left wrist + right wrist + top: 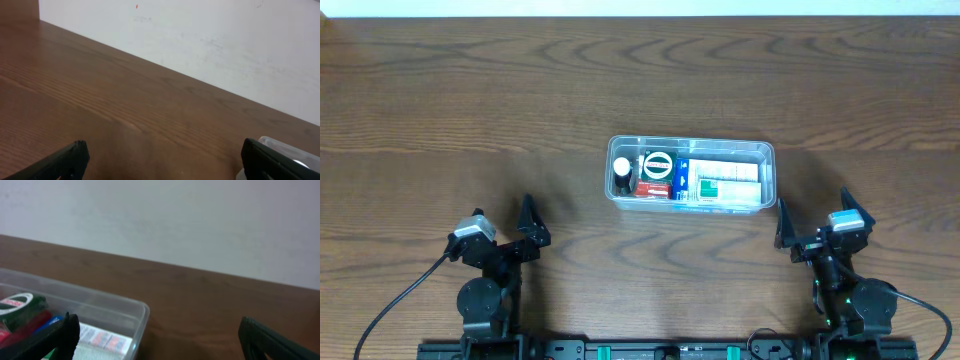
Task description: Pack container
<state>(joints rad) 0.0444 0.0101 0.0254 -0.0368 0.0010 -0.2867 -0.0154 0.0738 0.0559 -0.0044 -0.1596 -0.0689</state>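
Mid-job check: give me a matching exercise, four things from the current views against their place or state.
Things:
1. container
2. left gripper
3. white boxes
4. small white round item

Place or state:
A. left end, inside the container
B. open, holding nothing
C. on the table, partly filled
D. right half, inside the container

Pairs: 1-C, 2-B, 3-D, 4-A

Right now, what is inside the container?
The container holds white packets on its right side, a round green-and-white item, a red packet, a blue one and a white-capped item at left. Whatever lies beneath them is covered.
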